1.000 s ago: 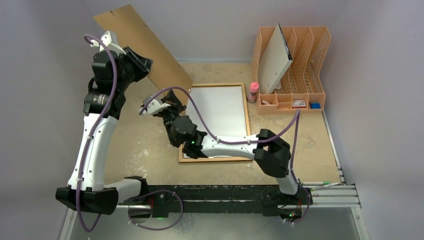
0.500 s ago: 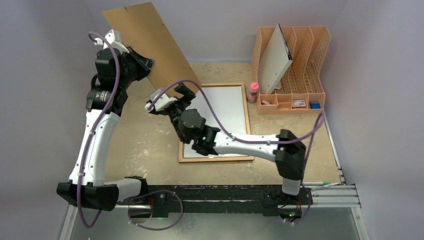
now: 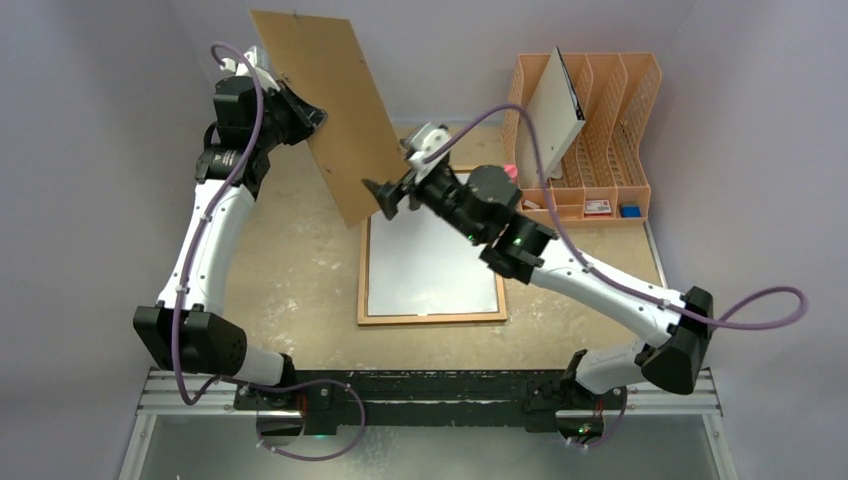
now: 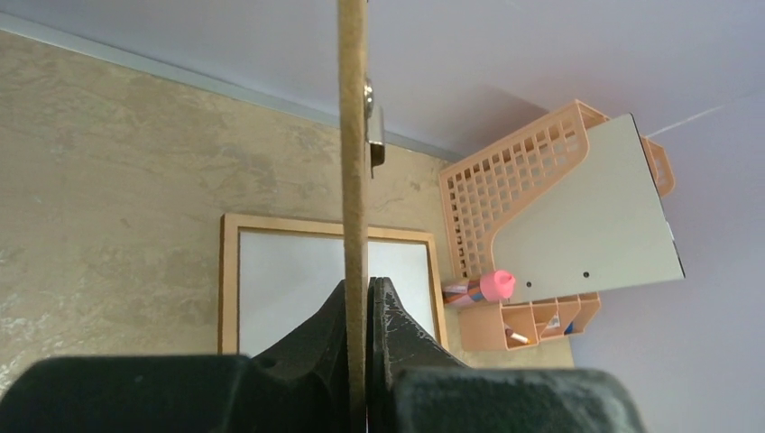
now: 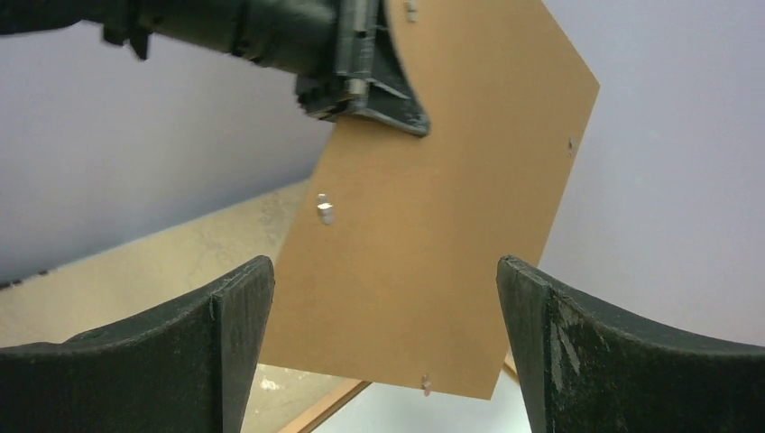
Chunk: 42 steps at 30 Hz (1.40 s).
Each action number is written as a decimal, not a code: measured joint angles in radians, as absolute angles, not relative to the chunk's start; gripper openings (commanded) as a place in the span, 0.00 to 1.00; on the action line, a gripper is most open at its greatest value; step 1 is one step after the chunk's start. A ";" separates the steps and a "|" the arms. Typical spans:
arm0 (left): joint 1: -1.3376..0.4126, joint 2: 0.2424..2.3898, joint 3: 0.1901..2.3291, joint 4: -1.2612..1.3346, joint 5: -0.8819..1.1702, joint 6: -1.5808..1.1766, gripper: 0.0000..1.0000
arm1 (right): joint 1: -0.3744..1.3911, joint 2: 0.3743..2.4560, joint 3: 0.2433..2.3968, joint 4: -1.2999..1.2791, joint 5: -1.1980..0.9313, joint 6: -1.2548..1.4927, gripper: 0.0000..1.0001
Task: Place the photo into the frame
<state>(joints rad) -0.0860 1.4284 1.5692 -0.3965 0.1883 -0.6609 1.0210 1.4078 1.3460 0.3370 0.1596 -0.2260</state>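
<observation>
Tan mottled tabletop (image 3: 290,270), lilac walls. Wooden frame (image 3: 432,318) flat at centre, pale sheet inside; photo's printed face nowhere visible. Left gripper (image 3: 305,115) clamped on tilted brown backing board (image 3: 335,110), held aloft. Right gripper (image 3: 388,197) spread wide, empty, beside board's lower corner. Best to swing board well aside, clear of frame.

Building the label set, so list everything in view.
frame: 1, light wood, white inside, flat mid-table
backing board: 1, brown, in the air over frame's far-left corner
organizer: 1, peach, far right
panel: 1, white, leaning in organizer
pink-capped item: 1, pink cap, left of organizer
table: 1, mottled tan
left gripper: 1, black, shut on backing board
right gripper: 1, black, open, facing backing board
</observation>
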 measured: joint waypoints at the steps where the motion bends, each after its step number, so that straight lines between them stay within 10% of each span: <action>1: -0.080 1.437 1.569 -0.390 0.216 -0.659 0.00 | 0.983 1.385 1.333 0.330 0.126 -0.183 0.96; 20: -0.065 1.437 1.502 0.017 0.807 -0.873 0.00 | 0.243 1.306 1.011 0.434 -0.356 0.709 0.99; 42: -0.045 1.369 1.386 0.290 1.045 -1.065 0.00 | 0.210 1.217 0.931 0.677 -0.682 0.792 0.97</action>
